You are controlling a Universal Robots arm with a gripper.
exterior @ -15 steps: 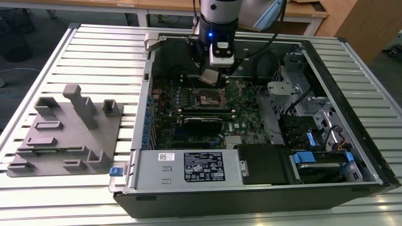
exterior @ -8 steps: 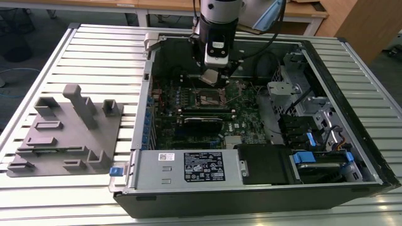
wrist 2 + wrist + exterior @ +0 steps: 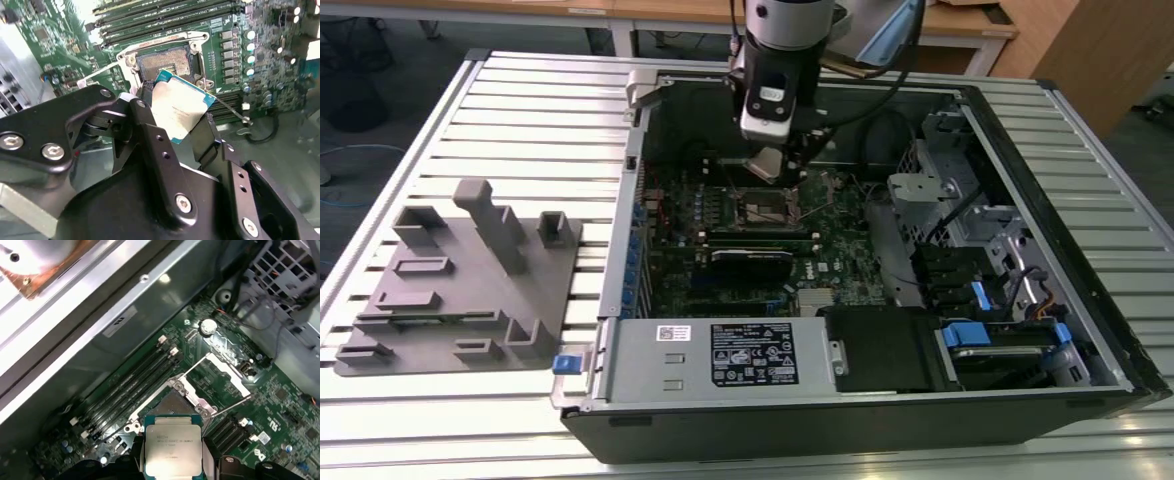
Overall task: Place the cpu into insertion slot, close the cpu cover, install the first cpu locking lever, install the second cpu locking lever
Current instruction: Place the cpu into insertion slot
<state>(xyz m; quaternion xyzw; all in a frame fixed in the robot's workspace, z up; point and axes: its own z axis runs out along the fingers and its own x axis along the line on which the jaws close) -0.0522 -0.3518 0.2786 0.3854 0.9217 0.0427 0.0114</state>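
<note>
**Item:** cpu (image 3: 172,447), flat square chip with its silver lid up.
**Location:** just above the open insertion slot (image 3: 175,402), in the far part of the computer case (image 3: 881,430); not seated.
**Hold:** end effector (image 3: 176,111) clamped on two opposite edges.
**Attitude:** square, no long axis; tilted, one corner dipping toward the slot.
**Handling (judged):** light, stiff, smooth-edged, with a delicate underside; grip the edges only.
**Cpu cover** (image 3: 225,372): swung open beside the slot.

The insertion slot (image 3: 172,402) lies uncovered — cpu cover (image 3: 227,369) stands open beside it.
</note>
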